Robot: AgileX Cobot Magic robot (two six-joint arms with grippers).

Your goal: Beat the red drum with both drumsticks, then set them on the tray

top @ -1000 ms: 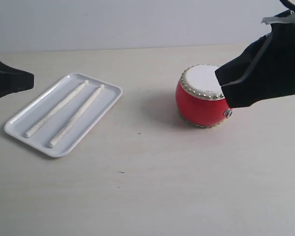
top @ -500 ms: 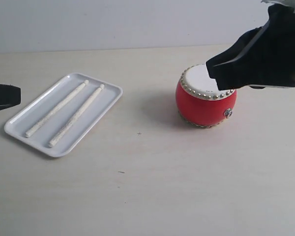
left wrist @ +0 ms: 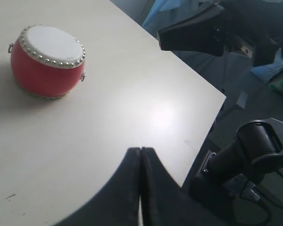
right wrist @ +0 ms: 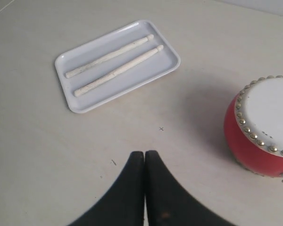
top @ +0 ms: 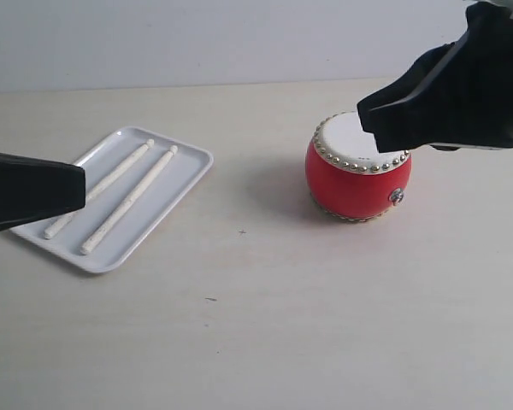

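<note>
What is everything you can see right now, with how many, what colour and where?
red drum: one, red with white head and silver studs, right of the table's middle.
drumsticks: two, pale off-white, side by side in the tray.
tray: one, white, left part of the table.
table: one, light beige, under everything.
black equipment: count unclear, black, off the table's edge.
left claw: one, black, shut and empty, at the left by the tray.
right claw: one, black, shut and empty, at the right by the drum.
</note>
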